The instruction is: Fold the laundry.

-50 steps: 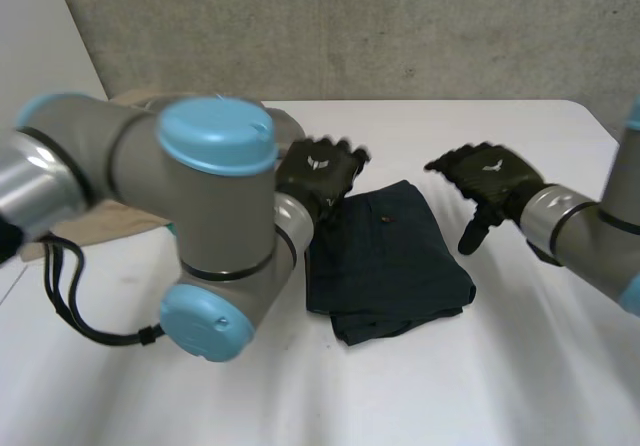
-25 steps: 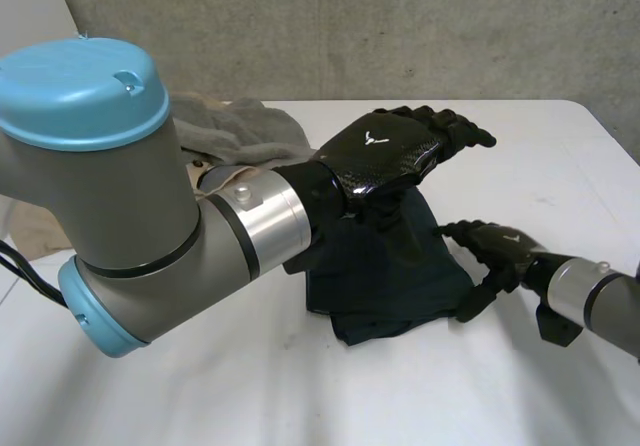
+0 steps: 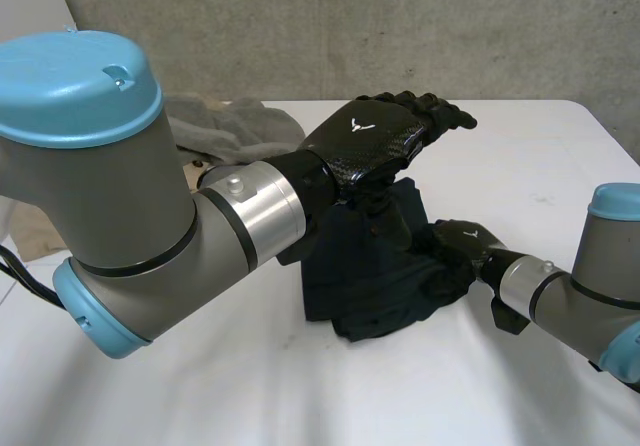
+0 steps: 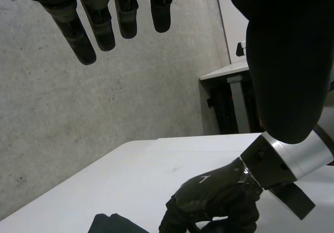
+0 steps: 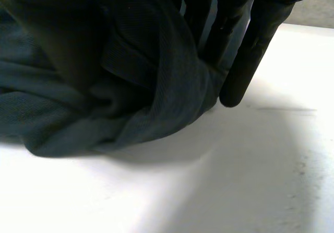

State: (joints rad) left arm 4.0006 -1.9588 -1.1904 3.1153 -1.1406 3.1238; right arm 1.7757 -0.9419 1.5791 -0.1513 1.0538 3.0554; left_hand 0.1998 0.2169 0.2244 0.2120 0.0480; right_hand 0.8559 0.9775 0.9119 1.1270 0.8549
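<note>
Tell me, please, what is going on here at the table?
The right robot hand pinches the edge on its own side of a folded dark blue garment lying on the white table, bunching the cloth. The left robot hand hovers open above the garment. A grey cloth heap lies further back.

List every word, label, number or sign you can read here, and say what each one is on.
No words or numbers can be read anywhere.
The left hand bears a white V-shaped mark on its back, with no letters.
The right hand bears the same mark, with no letters.
The dark cloth shows no readable label.
</note>
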